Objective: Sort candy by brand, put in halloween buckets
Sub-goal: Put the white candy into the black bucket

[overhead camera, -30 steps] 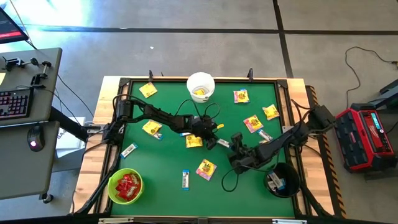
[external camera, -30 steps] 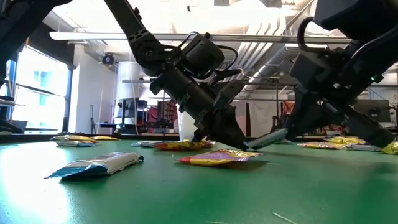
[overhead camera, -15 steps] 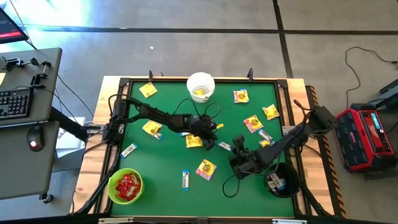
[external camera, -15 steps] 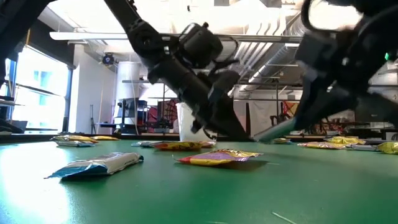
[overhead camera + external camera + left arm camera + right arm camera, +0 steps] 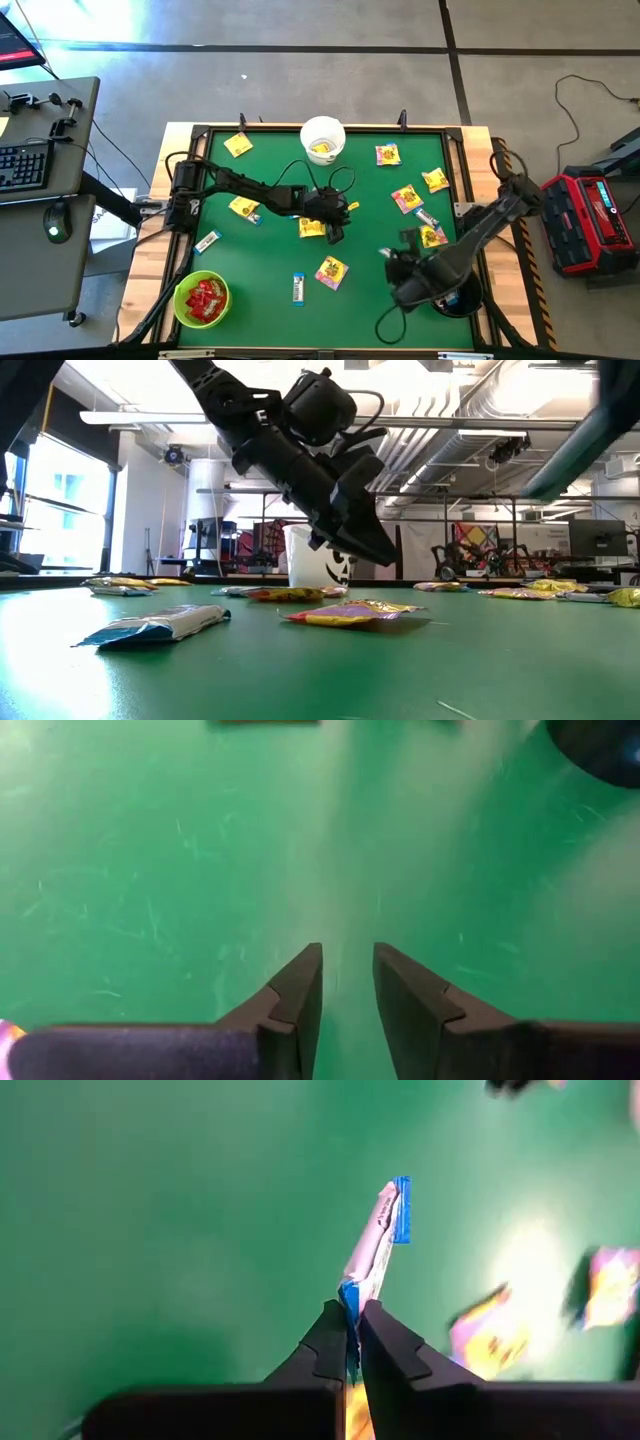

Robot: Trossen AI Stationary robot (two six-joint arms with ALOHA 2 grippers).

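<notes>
My right gripper [image 5: 350, 1315] is shut on one end of a narrow white-and-blue candy bar [image 5: 376, 1230], held above the green mat. In the high view it hangs at the bar [image 5: 384, 252], left of the black bucket [image 5: 462, 298], which the right arm partly covers. My left gripper [image 5: 347, 962] stands open with nothing between its fingers. It hovers at mid-table [image 5: 335, 234], just right of a yellow packet [image 5: 312, 227]. The white bucket [image 5: 322, 138] at the back holds a yellow packet. Red packets fill the lime green bucket [image 5: 201, 300] at the front left.
Yellow packets lie scattered on the mat, such as one at the back left [image 5: 238, 145], one at the front centre [image 5: 331, 271] and one at the right [image 5: 435, 180]. White-and-blue bars lie at the left [image 5: 208, 241] and front [image 5: 298, 288]. A wooden rim [image 5: 170, 170] borders the table.
The right gripper has lifted the white-and-blue bar off the mat and carried it toward the black bucket. The left gripper has opened and risen from the mat.
</notes>
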